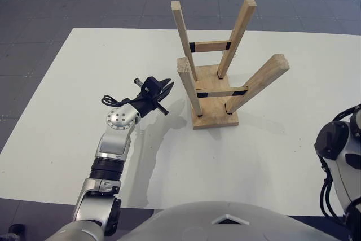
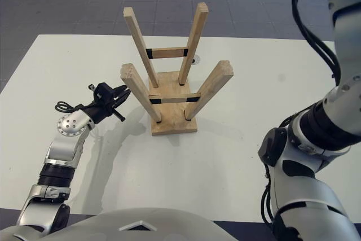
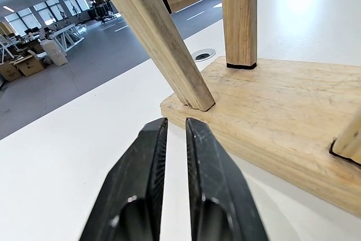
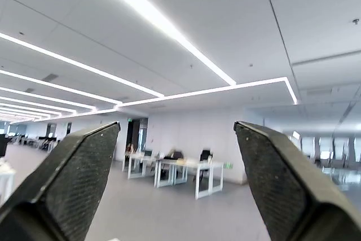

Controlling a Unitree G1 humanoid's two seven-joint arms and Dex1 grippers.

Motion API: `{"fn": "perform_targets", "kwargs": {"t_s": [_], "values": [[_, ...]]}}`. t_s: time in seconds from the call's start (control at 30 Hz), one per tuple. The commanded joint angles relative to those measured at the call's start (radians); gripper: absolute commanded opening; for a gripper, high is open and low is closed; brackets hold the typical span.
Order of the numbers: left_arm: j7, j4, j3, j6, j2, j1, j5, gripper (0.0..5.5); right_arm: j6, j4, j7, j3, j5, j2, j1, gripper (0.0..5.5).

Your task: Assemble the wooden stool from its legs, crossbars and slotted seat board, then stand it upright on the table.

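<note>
The wooden stool (image 1: 217,77) rests upside down on the white table (image 1: 271,156). Its seat board (image 1: 212,118) lies flat, and the legs point upward. One crossbar (image 1: 210,46) joins the far pair of legs, another crossbar (image 1: 221,92) the near pair. My left gripper (image 1: 168,87) hovers low over the table just left of the seat board, shut with nothing held. In the left wrist view its fingertips (image 3: 194,125) point at the board's corner (image 3: 180,105), a short way off. My right gripper (image 4: 176,128) is raised toward the ceiling, open and holding nothing.
A round cable hole (image 2: 195,59) sits in the table behind the stool. My right arm (image 2: 316,134) rises at the table's right side. Bare table surface lies in front of the stool and to its left and right.
</note>
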Motion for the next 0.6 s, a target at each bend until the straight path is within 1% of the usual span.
{"fn": "perform_targets", "kwargs": {"t_s": [0.03, 0.07, 0.1, 0.13, 0.17, 0.2, 0.27, 0.3, 0.37, 0.47, 0.6], "values": [[-0.002, -0.019, 0.003, 0.006, 0.018, 0.032, 0.003, 0.61, 0.016, 0.075, 0.143, 0.366, -0.141, 0.063, 0.451, 3.75], [0.0, -0.018, 0.001, 0.007, 0.017, 0.033, 0.004, 0.61, -0.001, 0.117, 0.193, 0.478, -0.202, 0.056, 0.566, 3.75], [0.0, -0.014, -0.004, 0.008, 0.014, 0.029, 0.007, 0.61, -0.012, 0.167, 0.229, 0.556, -0.249, 0.048, 0.662, 3.75], [0.0, -0.011, -0.01, 0.008, 0.011, 0.025, 0.01, 0.61, -0.024, 0.201, 0.256, 0.596, -0.277, 0.043, 0.719, 3.75], [-0.001, -0.011, -0.014, 0.01, 0.009, 0.023, 0.01, 0.61, -0.028, 0.219, 0.258, 0.586, -0.28, 0.048, 0.725, 3.75], [0.001, -0.017, -0.015, 0.014, 0.007, 0.026, 0.01, 0.61, -0.029, 0.229, 0.246, 0.546, -0.257, 0.067, 0.699, 3.75], [0.002, -0.029, -0.025, 0.017, 0.002, 0.043, 0.013, 0.61, -0.037, 0.213, 0.199, 0.43, -0.196, 0.095, 0.568, 3.75], [0.002, -0.031, -0.029, 0.018, -0.001, 0.045, 0.013, 0.61, -0.042, 0.2, 0.184, 0.392, -0.175, 0.097, 0.518, 3.75], [0.005, -0.031, -0.034, 0.02, -0.003, 0.045, 0.012, 0.61, -0.04, 0.156, 0.164, 0.346, -0.128, 0.089, 0.446, 3.75], [0.005, -0.022, -0.035, 0.019, -0.001, 0.035, 0.011, 0.61, -0.022, 0.053, 0.093, 0.262, -0.002, 0.094, 0.327, 3.75], [0.009, -0.021, -0.02, 0.017, 0.001, 0.031, -0.003, 0.61, -0.03, -0.024, -0.053, 0.137, 0.174, 0.077, 0.147, 3.75]]}}
